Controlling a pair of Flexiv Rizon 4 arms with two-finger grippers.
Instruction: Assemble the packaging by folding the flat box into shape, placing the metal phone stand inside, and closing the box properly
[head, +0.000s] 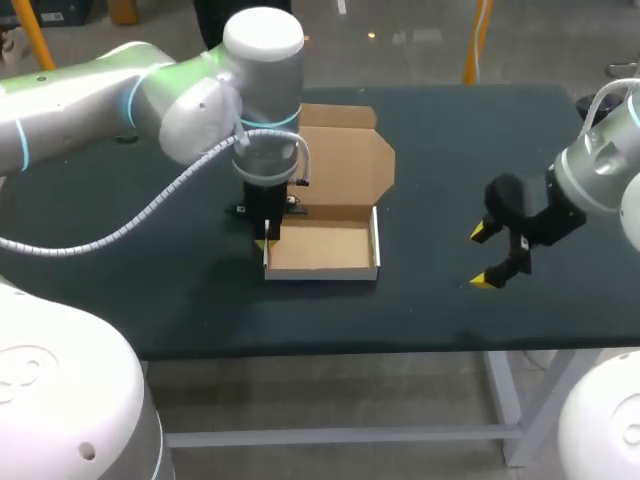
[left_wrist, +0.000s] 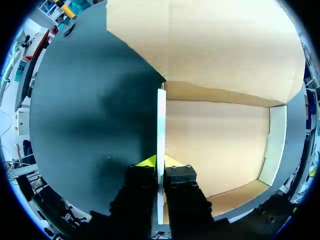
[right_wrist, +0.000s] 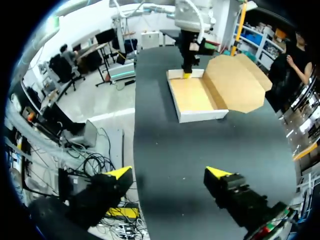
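Left arm (head: 180, 100) hangs over the dark table (head: 450, 300); at the table's middle the cardboard box (head: 320, 250) stands folded into a shallow tray, its brown floor showing and its lid (head: 345, 165) lying open and flat behind it; left gripper (left_wrist: 161, 161) pinches the tray's left side wall (left_wrist: 161, 125) between its fingers; right gripper (head: 482, 256) hovers spread wide, well apart to the box's right.
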